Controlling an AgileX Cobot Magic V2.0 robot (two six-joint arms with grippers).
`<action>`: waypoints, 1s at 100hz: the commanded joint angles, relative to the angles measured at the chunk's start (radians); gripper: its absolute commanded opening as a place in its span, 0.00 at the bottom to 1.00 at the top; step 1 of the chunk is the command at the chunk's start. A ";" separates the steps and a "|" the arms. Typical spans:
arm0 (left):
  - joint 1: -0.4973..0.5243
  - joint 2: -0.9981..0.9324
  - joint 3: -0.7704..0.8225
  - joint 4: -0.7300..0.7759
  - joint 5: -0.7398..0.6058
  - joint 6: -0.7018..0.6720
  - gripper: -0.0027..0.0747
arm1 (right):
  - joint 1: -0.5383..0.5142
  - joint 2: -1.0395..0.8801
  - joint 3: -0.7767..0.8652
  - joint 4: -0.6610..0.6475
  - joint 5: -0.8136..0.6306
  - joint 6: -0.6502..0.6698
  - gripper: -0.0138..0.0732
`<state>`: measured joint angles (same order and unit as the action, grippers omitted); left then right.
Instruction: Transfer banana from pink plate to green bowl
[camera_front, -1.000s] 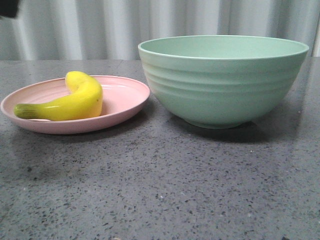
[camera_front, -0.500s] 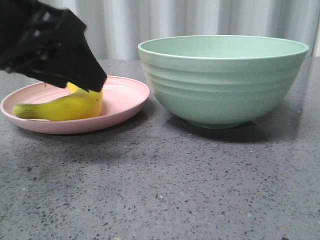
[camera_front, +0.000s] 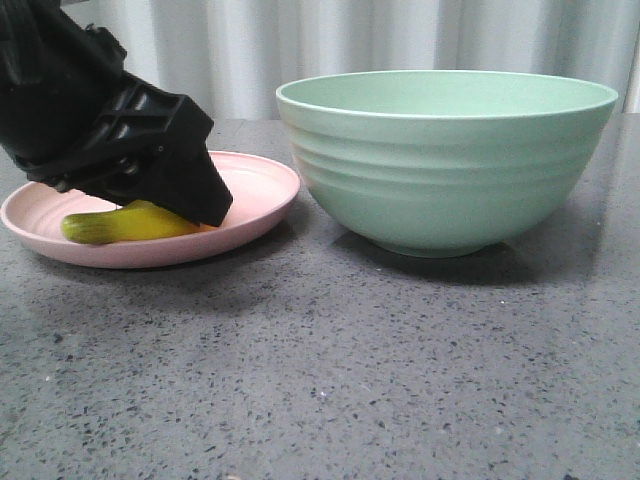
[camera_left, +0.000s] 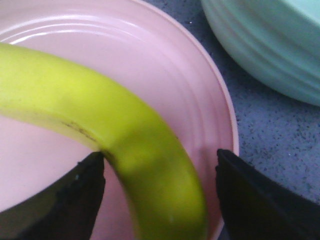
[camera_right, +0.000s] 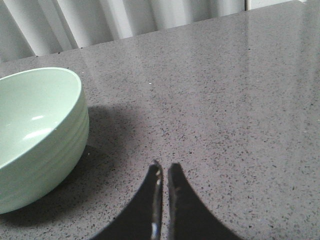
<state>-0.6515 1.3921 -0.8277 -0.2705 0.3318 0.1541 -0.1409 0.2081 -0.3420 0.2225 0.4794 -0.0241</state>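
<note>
I have the left gripper (camera_left: 159, 195) down on the pink plate (camera_front: 255, 190), its jaws spread wide with one black finger (camera_left: 60, 200) on each side of the banana (camera_left: 100, 130); the far finger stands clear of the fruit, and I cannot tell whether the near one touches the skin. In the front view the gripper body hides most of the banana, leaving its greenish stem end poking out toward 9 o'clock, the long axis running roughly across the plate. The banana lies on the plate, not lifted. The green bowl (camera_front: 450, 160) stands at 3 o'clock from the plate, just beside it on the speckled grey countertop (camera_front: 330, 370). My right gripper (camera_right: 164, 200) hangs over bare countertop near the bowl, fingers almost together, holding nothing.
</note>
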 joint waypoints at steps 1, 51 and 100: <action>-0.007 -0.020 -0.031 -0.005 -0.055 -0.001 0.60 | -0.001 0.019 -0.029 -0.002 -0.068 -0.004 0.09; -0.007 -0.020 -0.031 -0.001 -0.050 -0.001 0.15 | -0.001 0.019 -0.029 -0.002 -0.075 -0.004 0.09; -0.018 -0.234 -0.060 -0.013 -0.048 -0.001 0.15 | 0.101 0.141 -0.186 -0.018 0.162 -0.032 0.09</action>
<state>-0.6528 1.2270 -0.8342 -0.2668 0.3481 0.1563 -0.0614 0.2871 -0.4558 0.2095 0.6585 -0.0436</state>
